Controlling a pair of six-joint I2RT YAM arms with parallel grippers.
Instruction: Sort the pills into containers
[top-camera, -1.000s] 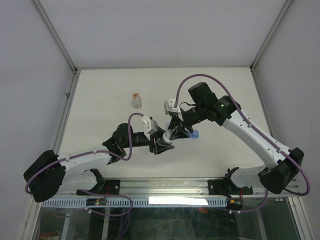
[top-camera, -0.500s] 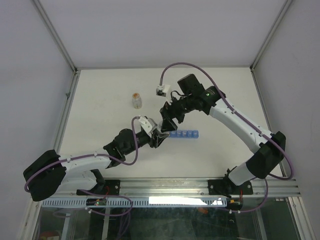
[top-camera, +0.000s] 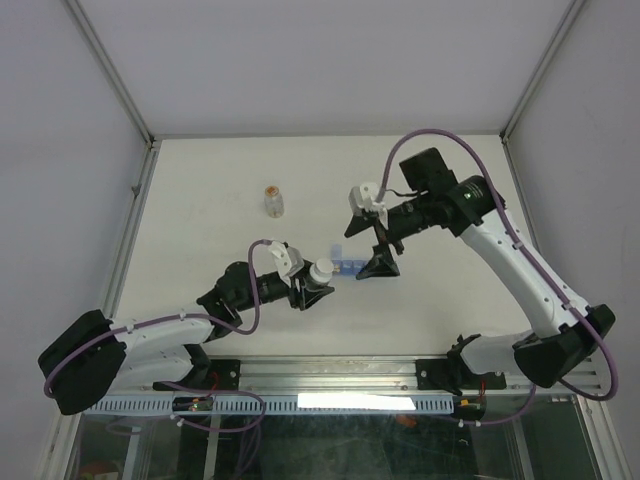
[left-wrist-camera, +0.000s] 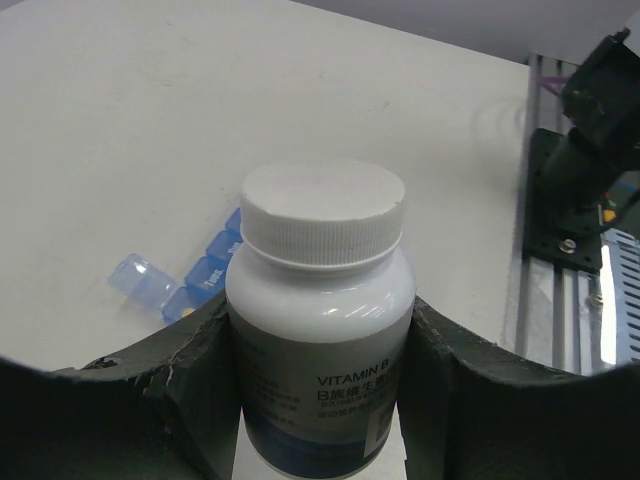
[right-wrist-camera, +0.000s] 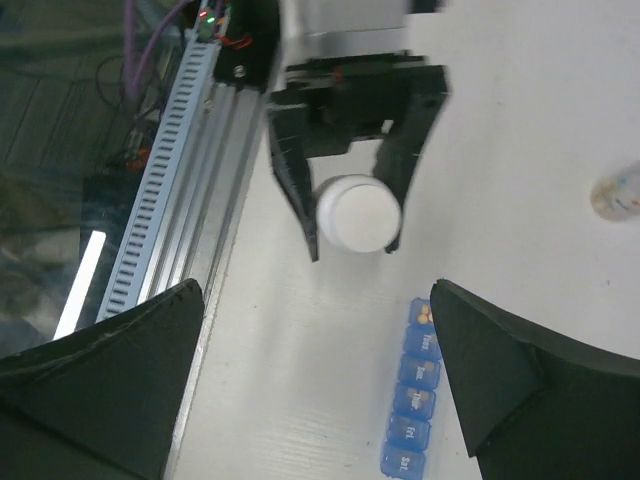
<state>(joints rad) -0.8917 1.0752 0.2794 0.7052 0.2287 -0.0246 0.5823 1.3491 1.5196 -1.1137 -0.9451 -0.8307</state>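
The narrow blue translucent plastic strip of small square lidded compartments (right-wrist-camera: 412, 400) lies flat on the white table (top-camera: 200, 180), about midway between its left and right edges and a little nearer the near edge than the far one. The end compartment closest to the left arm has its lid tipped up, with something pale orange inside. Just beside that end, the left gripper (top-camera: 314, 284) is clamped on a round white plastic bottle with a ribbed cap (left-wrist-camera: 320, 300), gripping the body below the cap. The right gripper (top-camera: 380, 264) hangs over the strip's other end, fingers spread wide, holding nothing.

The strip looks light, stiff and smooth — likely to skate across the table if nudged at one end. It is best taken across its narrow width near the middle, or pinned from above while a lid is flicked by its lip. The thin hinges probably won't bear much force.
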